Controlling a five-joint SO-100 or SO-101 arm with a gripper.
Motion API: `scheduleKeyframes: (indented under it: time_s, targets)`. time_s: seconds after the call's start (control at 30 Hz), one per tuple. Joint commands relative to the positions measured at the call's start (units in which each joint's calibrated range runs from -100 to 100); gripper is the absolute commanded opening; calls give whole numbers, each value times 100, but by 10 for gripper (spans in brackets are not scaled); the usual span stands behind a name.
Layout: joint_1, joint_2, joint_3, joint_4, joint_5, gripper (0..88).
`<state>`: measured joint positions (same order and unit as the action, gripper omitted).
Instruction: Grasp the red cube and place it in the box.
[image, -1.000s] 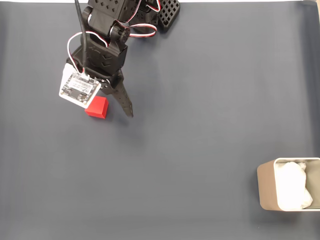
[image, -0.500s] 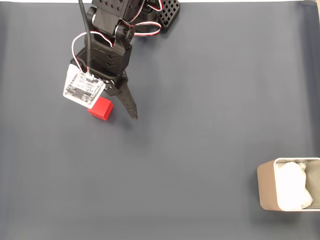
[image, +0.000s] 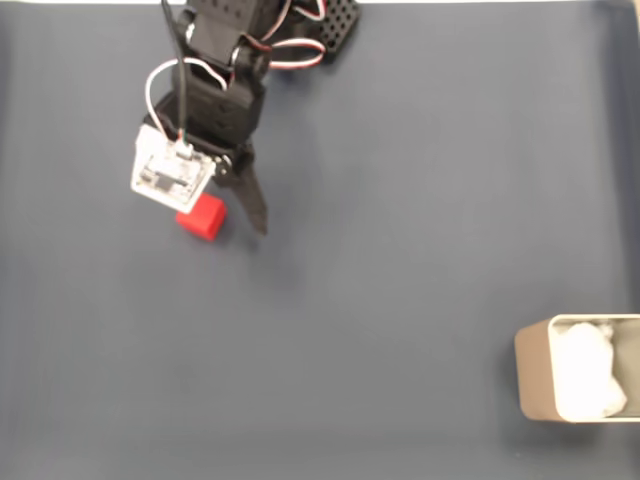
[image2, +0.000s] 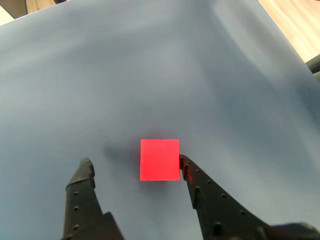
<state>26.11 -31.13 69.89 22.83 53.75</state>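
Between the jaws (image2: 134, 162), which stood apart, lay the cube (image2: 159, 159), flat on the dark surface (image2: 150, 75). By the wrist view, the right-hand finger (image2: 186, 169) touched or nearly touched the cube's right face, while the left-hand finger (image2: 85, 170) stood clear of it, with a strip of bare surface between. From the fixed view, the cube (image: 202, 216) sat partly tucked under the arm's white board (image: 170, 176), with one dark finger (image: 252, 205) reaching down beside it.

The cube looked small, stiff and light, with matte faces that should not slip much. I judged its two side faces, left and right in the wrist view, the place to take hold, squarely and near the middle so it would not twist out. With one finger already at the cube, closing might push it sideways until the other finger met it.

Well apart, at the lower right edge of the fixed view, stood the box (image: 532, 372), a white lumpy object lying inside.
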Motion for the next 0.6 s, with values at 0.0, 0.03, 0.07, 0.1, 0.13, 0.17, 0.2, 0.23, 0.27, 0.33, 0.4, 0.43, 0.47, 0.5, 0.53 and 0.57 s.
scheduleKeyframes:
  time_s: [0.0,0.03,0.07,0.1,0.13,0.17,0.2,0.23,0.27,0.33,0.4,0.43,0.47,0.5,0.53,0.57]
  targets:
    - [-19,54,-27,-136,29,353]
    - [-19,72,-27,-152,29,339]
    - [-19,80,-27,-177,29,322]
    - [-19,89,-27,-201,29,300]
    - [-19,89,-27,-242,29,275]
    - [-19,89,-27,-267,29,252]
    - [-19,89,-37,-283,39,230]
    - [-19,106,-46,-300,63,216]
    - [-19,115,-46,-316,93,206]
    - [-12,150,-55,-349,137,187]
    - [-12,167,-91,-357,161,177]
    - [-12,184,-100,-357,176,169]
    - [-12,193,-100,-357,186,164]
    - [-12,202,-100,-357,195,157]
    - [-12,202,-100,-357,200,149]
    - [-12,210,-100,-357,200,139]
